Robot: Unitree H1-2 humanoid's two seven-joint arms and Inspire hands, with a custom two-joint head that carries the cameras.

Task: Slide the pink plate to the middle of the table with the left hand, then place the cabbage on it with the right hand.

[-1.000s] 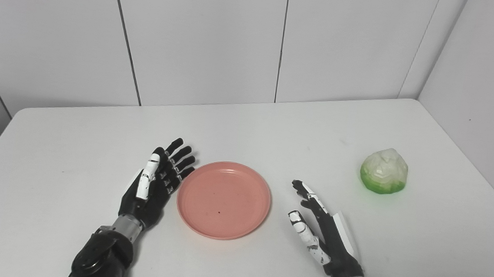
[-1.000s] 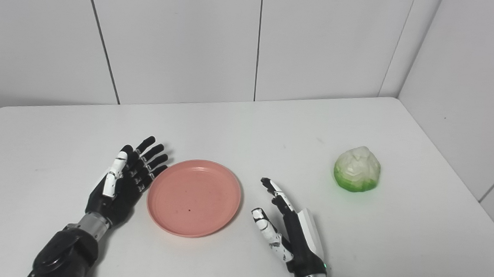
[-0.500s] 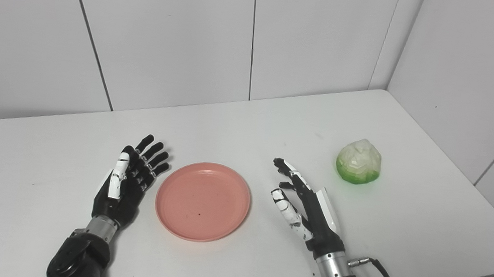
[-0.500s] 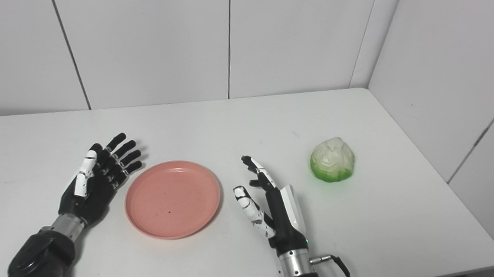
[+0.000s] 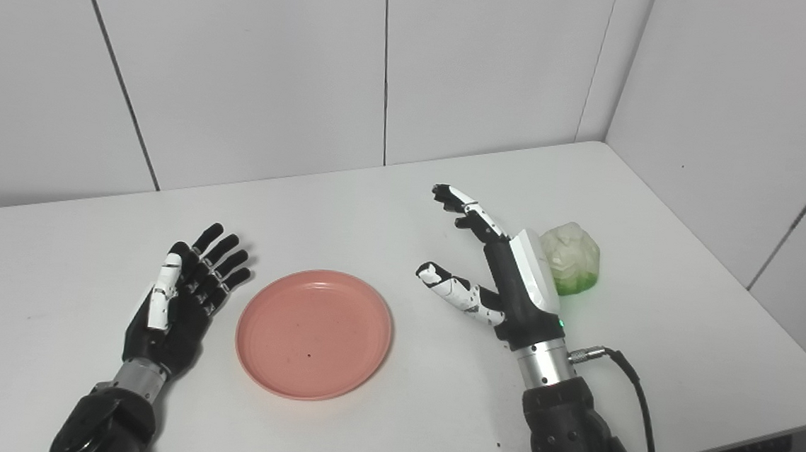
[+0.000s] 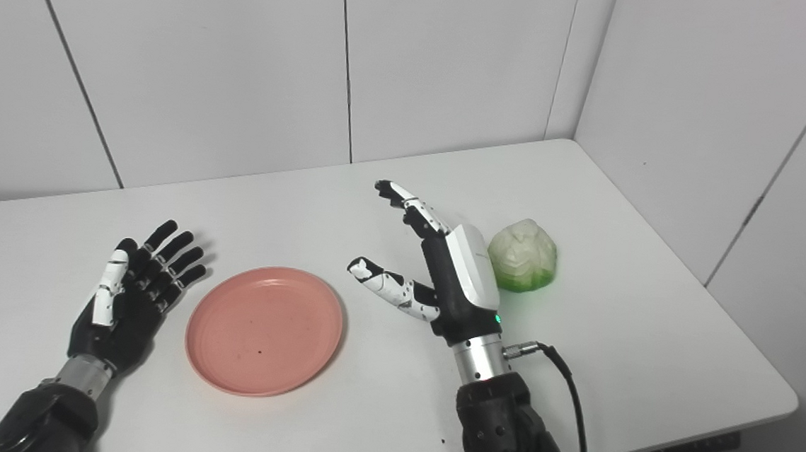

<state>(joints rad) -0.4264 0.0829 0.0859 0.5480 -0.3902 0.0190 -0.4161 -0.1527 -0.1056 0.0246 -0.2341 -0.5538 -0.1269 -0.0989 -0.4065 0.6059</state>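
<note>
The pink plate (image 5: pixel 314 333) lies flat on the white table, near the front and a little left of the middle. My left hand (image 5: pixel 182 297) rests open just left of it, palm up, a small gap between fingers and rim. My right hand (image 5: pixel 495 271) is raised above the table right of the plate, open with thumb spread, holding nothing. The green and white cabbage (image 6: pixel 523 256) sits on the table right behind that hand, partly hidden by it in the left eye view.
The white table (image 5: pixel 686 331) ends at a front edge and a right corner close to the cabbage. White wall panels close off the back and the right side. A black cable (image 5: pixel 636 398) trails from my right wrist.
My right hand has risen off the table and moved forward and right, up beside the cabbage. The camera has swung right, shifting the whole scene left. Plate and left hand stay put.
</note>
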